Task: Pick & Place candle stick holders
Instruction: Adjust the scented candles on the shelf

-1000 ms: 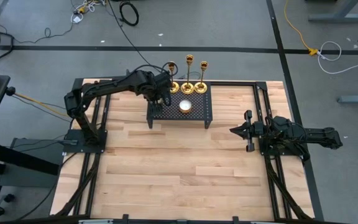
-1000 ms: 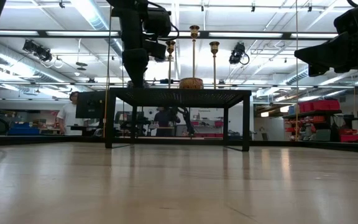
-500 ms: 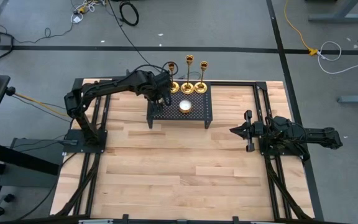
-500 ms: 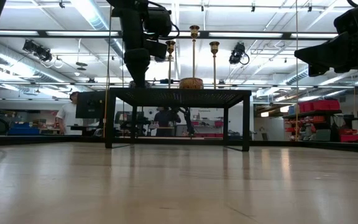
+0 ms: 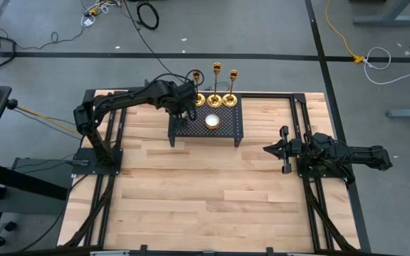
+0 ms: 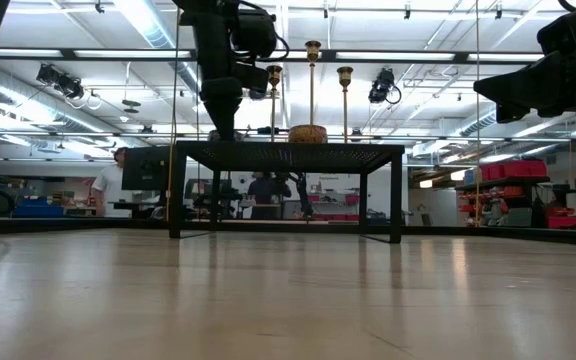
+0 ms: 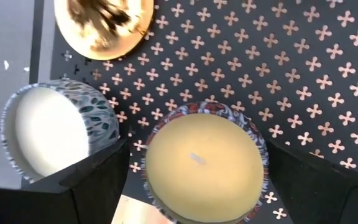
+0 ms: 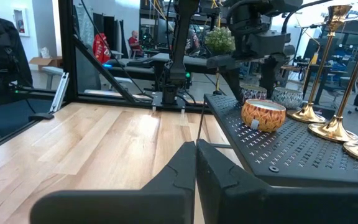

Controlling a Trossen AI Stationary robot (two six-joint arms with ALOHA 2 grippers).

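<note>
Three gold candle stick holders (image 5: pixel 197 99) (image 5: pixel 214 99) (image 5: pixel 230 99) stand upright on their round bases along the far edge of a black mesh rack (image 5: pixel 228 134). My left gripper (image 5: pixel 186 114) points steeply down over the rack's left part. It is open, with its fingers on either side of a cream candle in a patterned tin (image 7: pixel 197 165) that stands on the mesh. One gold base (image 7: pixel 104 25) shows just beyond it. My right gripper (image 5: pixel 267 149) waits shut at the table's right side, pointing level toward the rack.
A white candle in a mosaic tin (image 7: pixel 42 127) stands right beside the cream one. An amber candle (image 5: pixel 212 122) sits at the rack's middle. The rack stands on legs (image 6: pixel 396 195) above the wooden table (image 5: pixel 205 192). A person (image 6: pixel 108 185) shows in the room behind.
</note>
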